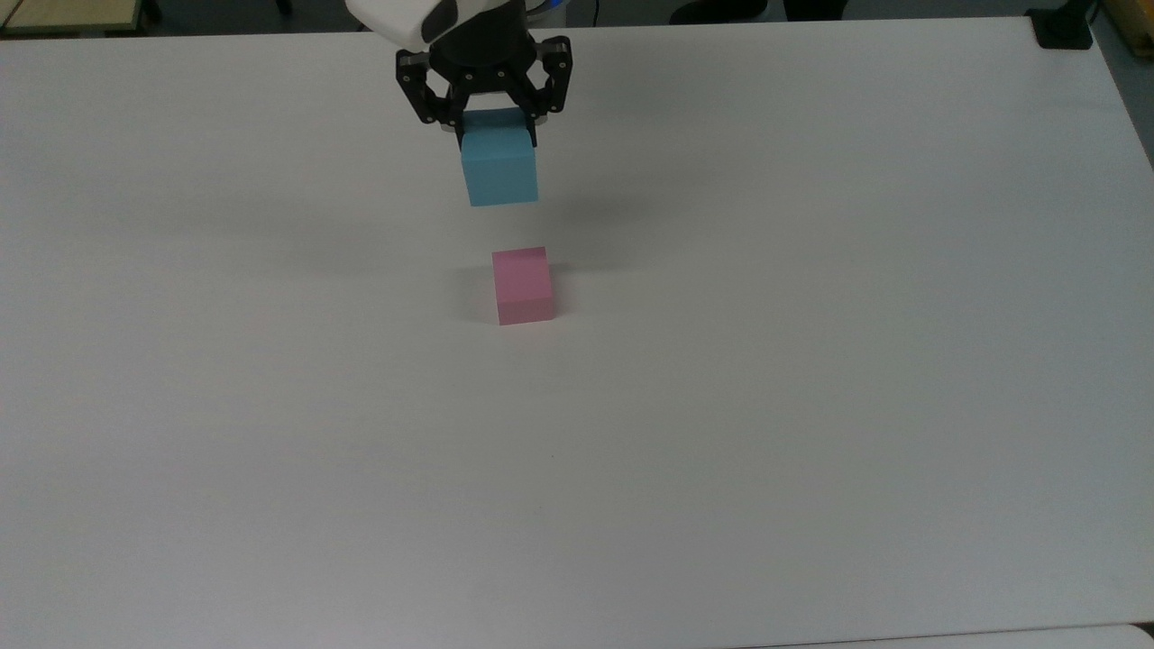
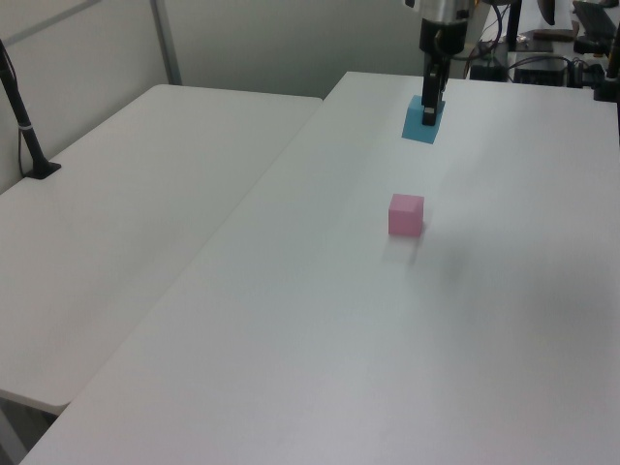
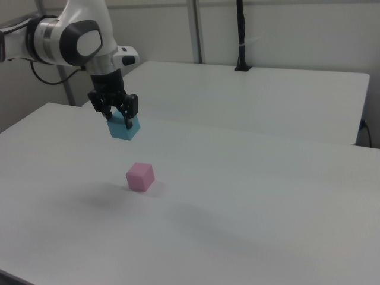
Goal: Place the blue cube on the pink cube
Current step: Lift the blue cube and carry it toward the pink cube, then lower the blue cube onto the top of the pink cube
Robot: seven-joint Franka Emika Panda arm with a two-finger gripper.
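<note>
Cube carried in the air toward its pink base

Blue cube (image 1: 500, 169) hangs in the upper middle of the top view, clear of the white table (image 1: 811, 406), clamped by its upper part between the two fingers of the gripper (image 1: 498, 126). The fingers are closed on its sides only as wide as the cube itself. Holding it high likely leaves room to come in over the pink cube (image 1: 522, 285), which sits alone near the frame's centre, just below the blue one and a little to the top view's right.
</note>
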